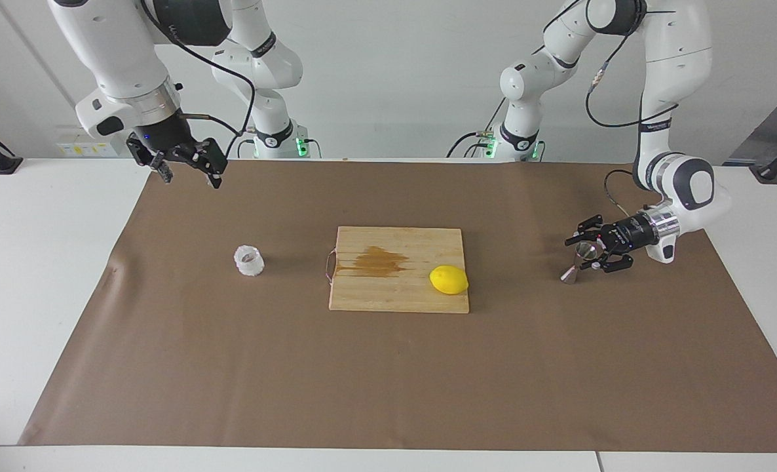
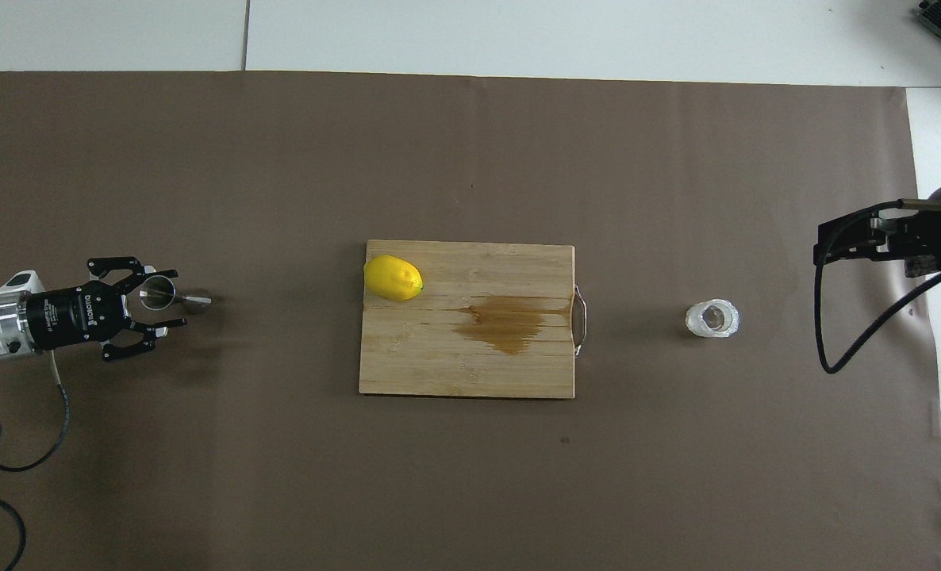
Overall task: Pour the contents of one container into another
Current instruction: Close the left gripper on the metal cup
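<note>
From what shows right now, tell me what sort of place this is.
Probably a robotics lab staged as a kitchen counter: a brown mat on white tables, a stained cutting board with a lemon, and a glass cup.

Both arms (image 1: 670, 78) are showing glossy white shells with dark grey joint bands and silver wrist rings. Black grippers, the left gripper (image 1: 593, 254) and the right gripper (image 1: 180, 164), are ending in skeletal linked fingers. Black cables (image 2: 835, 317) are looping from the wrists. Green lights (image 1: 300, 145) are glowing at the two bases. White lettering is showing on the left gripper's black body (image 2: 82, 311).
</note>
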You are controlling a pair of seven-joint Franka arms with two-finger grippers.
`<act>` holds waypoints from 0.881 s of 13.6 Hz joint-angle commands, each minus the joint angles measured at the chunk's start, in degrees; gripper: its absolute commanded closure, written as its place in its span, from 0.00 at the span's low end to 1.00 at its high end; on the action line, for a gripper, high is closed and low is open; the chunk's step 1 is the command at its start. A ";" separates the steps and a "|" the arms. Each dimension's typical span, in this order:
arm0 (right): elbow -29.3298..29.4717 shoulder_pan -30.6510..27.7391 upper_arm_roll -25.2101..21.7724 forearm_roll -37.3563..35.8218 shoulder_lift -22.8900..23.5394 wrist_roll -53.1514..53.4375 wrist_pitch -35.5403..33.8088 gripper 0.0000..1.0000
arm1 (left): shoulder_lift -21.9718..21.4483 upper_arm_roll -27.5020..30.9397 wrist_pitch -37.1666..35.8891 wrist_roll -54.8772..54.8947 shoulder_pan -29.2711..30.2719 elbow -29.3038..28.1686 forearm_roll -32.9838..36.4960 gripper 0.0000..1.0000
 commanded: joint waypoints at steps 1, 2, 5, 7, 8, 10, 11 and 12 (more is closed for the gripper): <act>-1.03 -0.68 0.50 -0.35 -0.94 0.58 -0.21 0.00 | -1.13 0.50 1.28 0.74 -0.64 -1.60 -1.54 0.27; -1.03 -0.59 0.50 -0.35 -0.94 0.58 -0.21 0.00 | -1.13 0.50 1.28 0.74 -0.64 -1.60 -1.54 0.23; -1.03 -0.68 0.50 -0.35 -0.94 0.58 -0.21 0.00 | -1.04 0.50 1.28 0.74 -0.56 -1.60 -1.54 0.21; -0.94 -0.68 0.50 -0.35 -0.94 0.58 -0.21 0.00 | -1.04 0.50 1.37 0.74 -0.56 -1.60 -1.54 0.21; -1.03 -0.68 0.50 -0.35 -0.94 0.58 -0.21 0.00 | -1.04 0.50 1.37 0.74 -0.56 -1.60 -1.54 0.22; -1.03 -0.68 0.50 -0.35 -0.94 0.58 -0.21 0.00 | -1.04 0.50 1.46 0.74 -0.56 -1.60 -1.54 0.28; -1.03 -0.68 0.50 -0.35 -0.94 0.58 -0.21 0.00 | -1.04 0.50 1.46 0.74 -0.56 -1.60 -1.54 0.32; -1.03 -0.68 0.50 -0.35 -0.94 0.58 -0.21 0.00 | -1.04 0.50 1.46 0.74 -0.64 -1.51 -1.54 0.36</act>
